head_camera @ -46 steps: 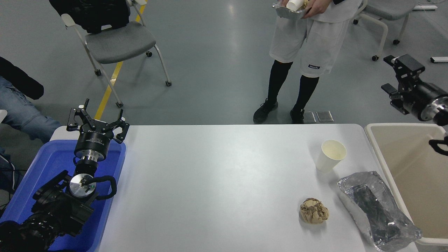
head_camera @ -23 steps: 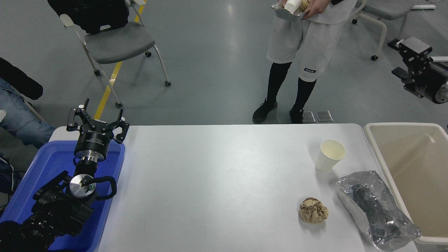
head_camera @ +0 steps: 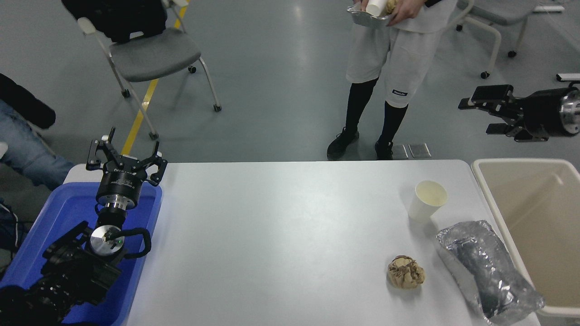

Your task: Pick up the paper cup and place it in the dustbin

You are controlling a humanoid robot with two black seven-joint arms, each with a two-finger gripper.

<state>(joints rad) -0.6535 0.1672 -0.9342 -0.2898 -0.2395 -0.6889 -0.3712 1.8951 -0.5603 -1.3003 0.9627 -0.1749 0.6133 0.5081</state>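
Note:
The paper cup (head_camera: 427,200) stands upright on the white table's right side, white with a cream inside. The beige dustbin (head_camera: 534,226) sits off the table's right edge, close to the cup. My right gripper (head_camera: 480,114) hangs open in the air above the floor beyond the table, up and right of the cup, fingers pointing left with nothing between them. My left gripper (head_camera: 124,150) is parked open over the far end of the blue tray at the lower left.
A crumpled brown paper ball (head_camera: 406,272) and a crinkled silver foil tray (head_camera: 488,270) lie near the cup. The blue tray (head_camera: 54,213) lies at the table's left. A person (head_camera: 390,68) stands beyond the table holding a foil tray. A chair (head_camera: 149,54) stands at the back left.
My right arm moved a little sideways and turned so its gripper now points left, farther left than before. The person shifted slightly. Cup and left arm have not moved.

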